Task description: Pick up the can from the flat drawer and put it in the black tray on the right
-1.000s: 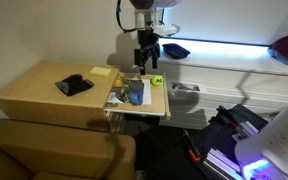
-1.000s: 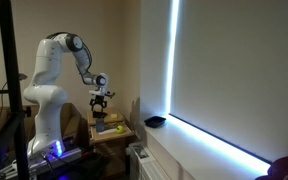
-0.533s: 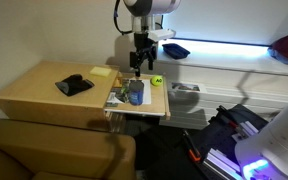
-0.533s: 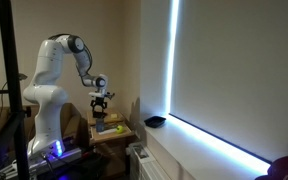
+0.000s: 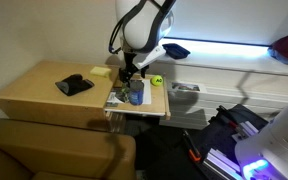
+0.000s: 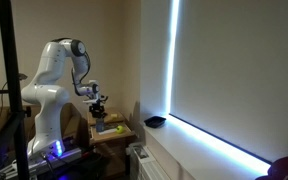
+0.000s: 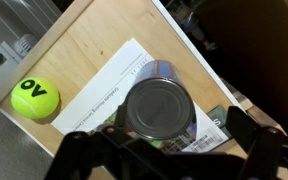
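1. A yellow-green ball (image 7: 35, 98) sits on the flat drawer (image 7: 94, 40) at 9 o'clock of the can (image 7: 159, 108) in the wrist view, well apart from it. A printed sheet (image 7: 109, 85) lies under the can.
2. In an exterior view, a black pouch (image 5: 74, 85) and a yellow note (image 5: 102, 72) lie on the tan tabletop (image 5: 34, 90), at 9 to 10 o'clock of the drawer. The black tray (image 5: 176, 49) rests on the ledge (image 5: 229, 62) at 1 o'clock, and a dark red cap (image 5: 287, 47) sits far off at 2 o'clock.
3. The arm (image 5: 142, 30) bends down over the drawer, hiding part of the ledge behind it.
4. The gripper (image 7: 166, 148) hangs over the can, jaws spread wide and holding nothing. The can stands upright on the drawer between the two fingers (image 7: 84, 150), toward 12 o'clock of their midpoint, and neither finger visibly touches it.
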